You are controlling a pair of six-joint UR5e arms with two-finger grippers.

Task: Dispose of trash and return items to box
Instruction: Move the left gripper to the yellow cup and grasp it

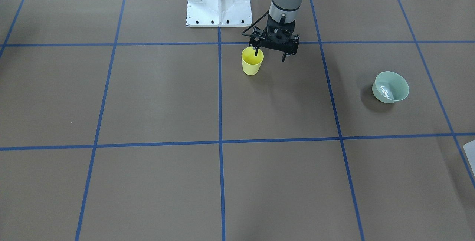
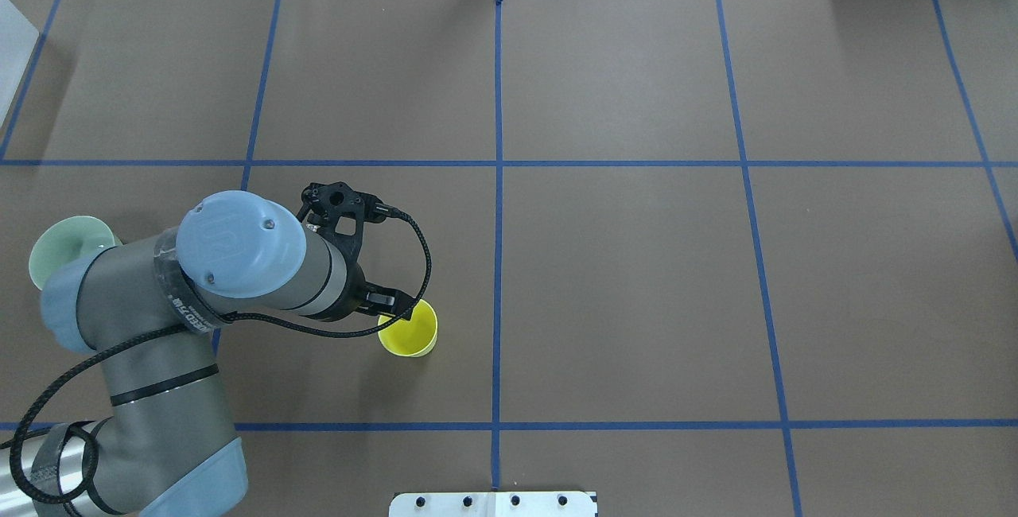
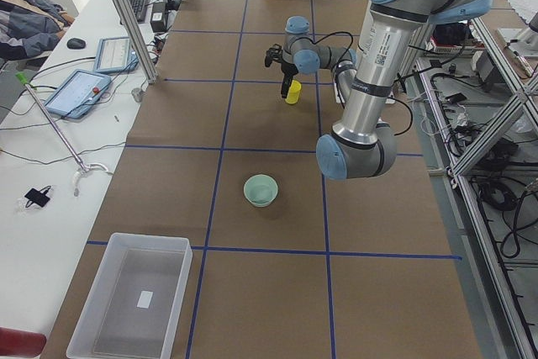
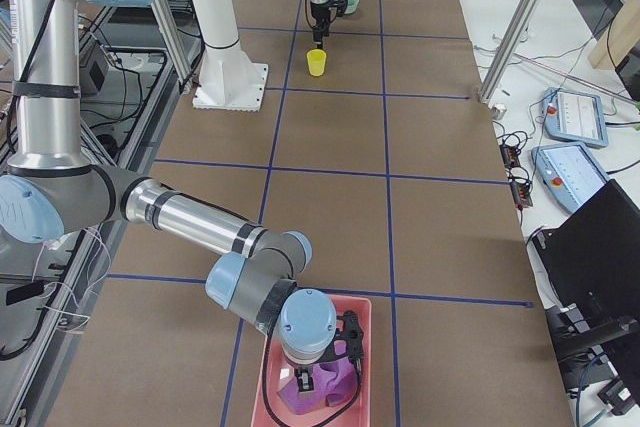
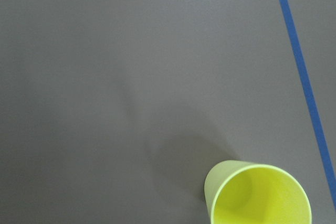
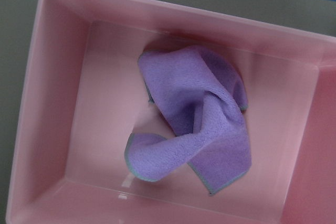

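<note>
upright yellow cup (image 1: 252, 63), upright pale green bowl (image 1: 390, 87), crumpled purple cloth (image 6: 197, 119) in pink bin (image 6: 63, 77), clear box (image 3: 126, 325)

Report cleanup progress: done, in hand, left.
Done: purple cloth lies in the pink bin. In hand: left pincer open, fingers above and beside the yellow cup. Left: cup and green bowl sit on the table; clear box holds neither.

Holds left arm (image 2: 238, 278) bent at elbow, wrist vertical, left gripper (image 1: 270, 53) pointing straight down, jaws spread wide. Stretches right arm (image 4: 190, 222) out low, wrist turned down, right gripper (image 4: 348, 339) aimed downward, jaws spread wide.
</note>
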